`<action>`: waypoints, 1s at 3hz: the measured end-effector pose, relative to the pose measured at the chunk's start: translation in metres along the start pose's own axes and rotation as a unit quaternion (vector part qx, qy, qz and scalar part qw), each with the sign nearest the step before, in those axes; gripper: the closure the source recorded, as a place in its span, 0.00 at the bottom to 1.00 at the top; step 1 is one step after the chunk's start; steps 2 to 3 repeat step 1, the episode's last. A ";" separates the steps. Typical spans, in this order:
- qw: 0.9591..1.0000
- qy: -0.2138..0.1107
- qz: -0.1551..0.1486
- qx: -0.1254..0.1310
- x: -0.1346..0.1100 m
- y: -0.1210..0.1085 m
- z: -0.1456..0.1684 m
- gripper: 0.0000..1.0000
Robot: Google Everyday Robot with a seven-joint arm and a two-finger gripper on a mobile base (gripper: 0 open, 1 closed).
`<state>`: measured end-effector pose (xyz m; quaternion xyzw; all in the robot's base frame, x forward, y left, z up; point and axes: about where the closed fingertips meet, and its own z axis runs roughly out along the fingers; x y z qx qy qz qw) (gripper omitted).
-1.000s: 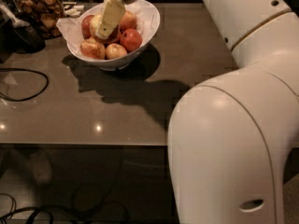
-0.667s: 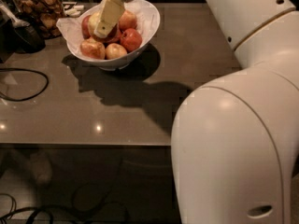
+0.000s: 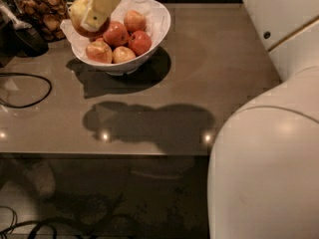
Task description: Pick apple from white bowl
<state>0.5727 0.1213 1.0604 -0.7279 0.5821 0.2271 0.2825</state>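
**Camera view over the desk (image 3: 209, 73).** The gripper (image 3: 93, 15) is reaching in from the top edge at the upper left and is hovering over the left rim of the white bowl (image 3: 160, 26). It is clamping the apple (image 3: 76, 13). One pale, flat finger (image 3: 103, 1) is lying across the front of the fruit, while the opposite finger is sitting hidden behind it. The apple, pale yellow with a darker underside, is hanging clear of the fruit below, above the left side of the bowl. Several redder apples (image 3: 115, 33) are resting inside the bowl on its white paper lining (image 3: 144, 1), touching one another. The bowl is standing on the far left part of the desk and is casting a shadow toward the camera. A jar of brown snacks (image 3: 45, 14) is standing just beside the bowl, to its left. A black cable (image 3: 50, 87) is looping over the desk's left side. The robot's white body (image 3: 269, 173) is filling the right foreground.
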 end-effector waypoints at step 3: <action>1.000 -0.004 0.000 0.005 -0.003 -0.004 0.002 1.00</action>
